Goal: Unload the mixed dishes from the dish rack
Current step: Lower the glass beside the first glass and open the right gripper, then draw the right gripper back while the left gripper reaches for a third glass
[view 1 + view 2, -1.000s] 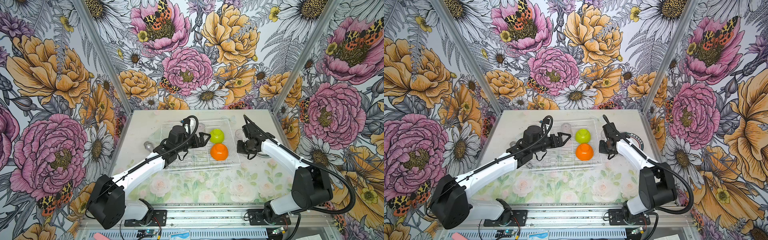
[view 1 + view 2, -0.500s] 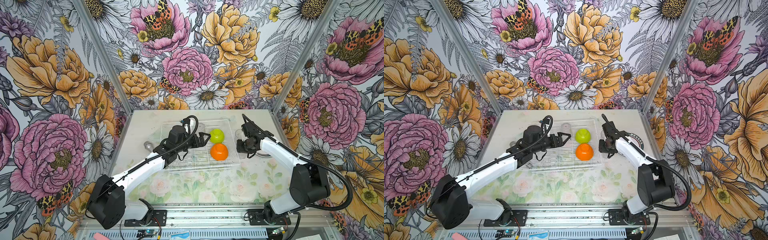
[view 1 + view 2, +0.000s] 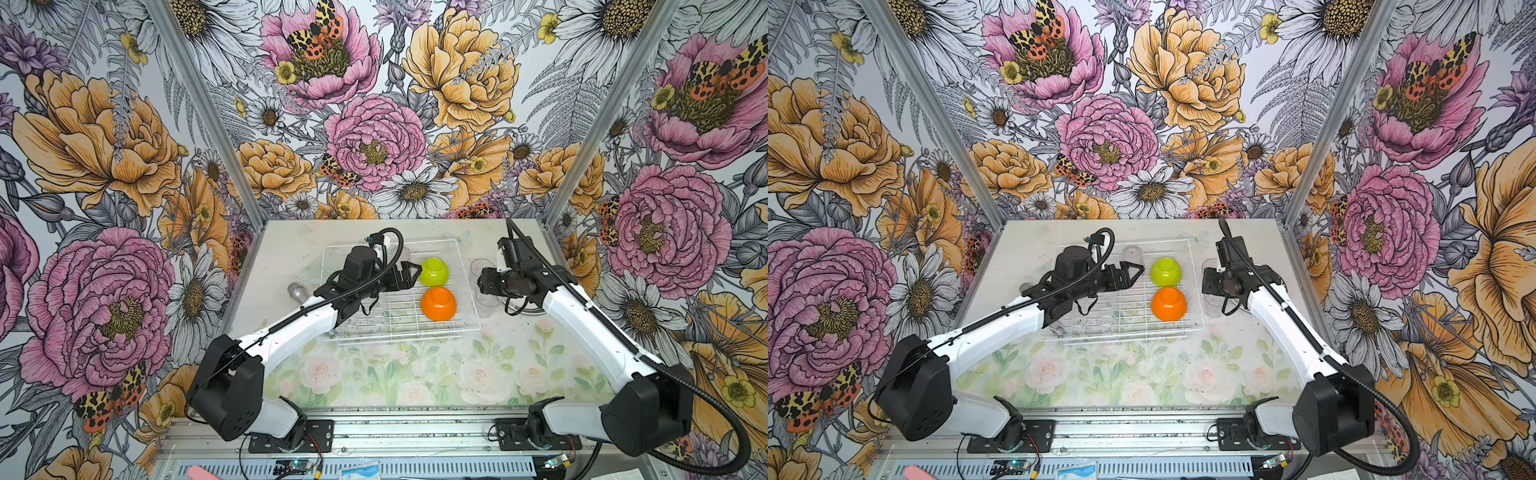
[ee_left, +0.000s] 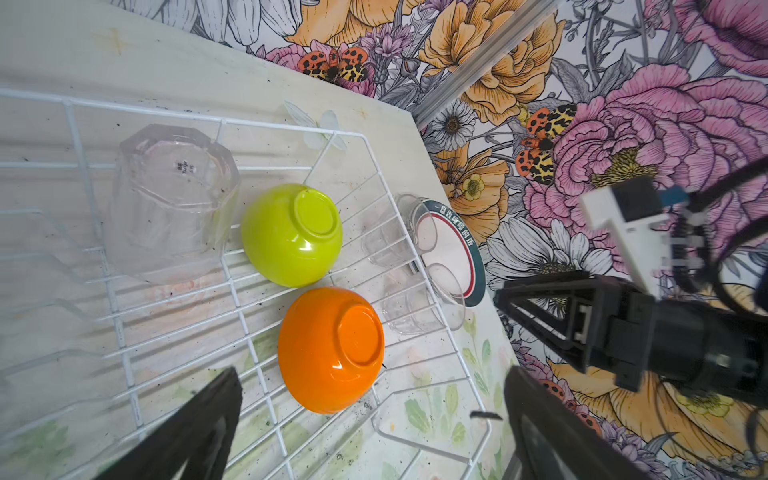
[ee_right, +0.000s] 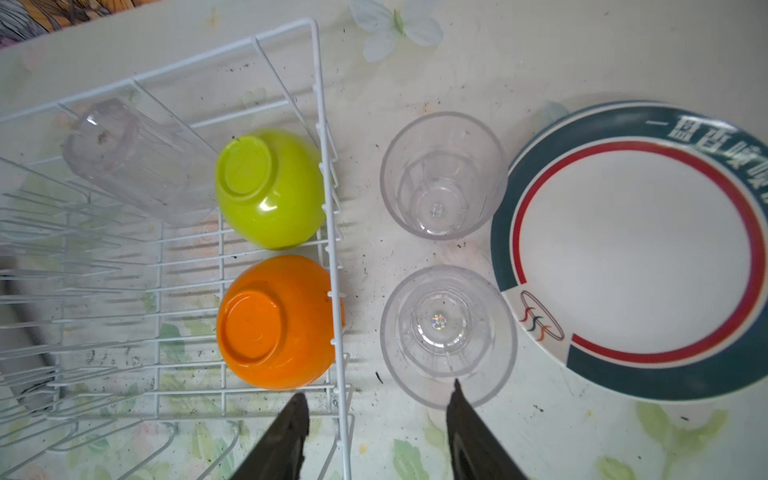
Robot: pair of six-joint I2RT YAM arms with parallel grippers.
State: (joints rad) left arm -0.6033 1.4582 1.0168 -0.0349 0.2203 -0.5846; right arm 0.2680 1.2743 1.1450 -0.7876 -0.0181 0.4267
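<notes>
My left end effector (image 4: 372,382) hangs wide apart over the dish rack (image 5: 329,232), where the lime-green bowl (image 3: 433,272) and orange bowl (image 3: 438,304) sit upside down by its right edge, a clear tumbler (image 4: 174,199) beside them. My right end effector (image 5: 378,395), apart and empty, is over the tight desk (image 5: 540,62) strip between rack and plate (image 5: 631,249), where two tumblers (image 5: 442,174) stand.

The right wrist view's edge cuts off the dark-rimmed plate (image 5: 629,251).

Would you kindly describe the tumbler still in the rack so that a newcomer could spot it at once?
On the table, find the white wire dish rack and the lime-green bowl inside it. The clear tumbler sits right beside that bowl. Unlike the two tumblers standing mouth-up outside the rack, it is upside down.
</notes>
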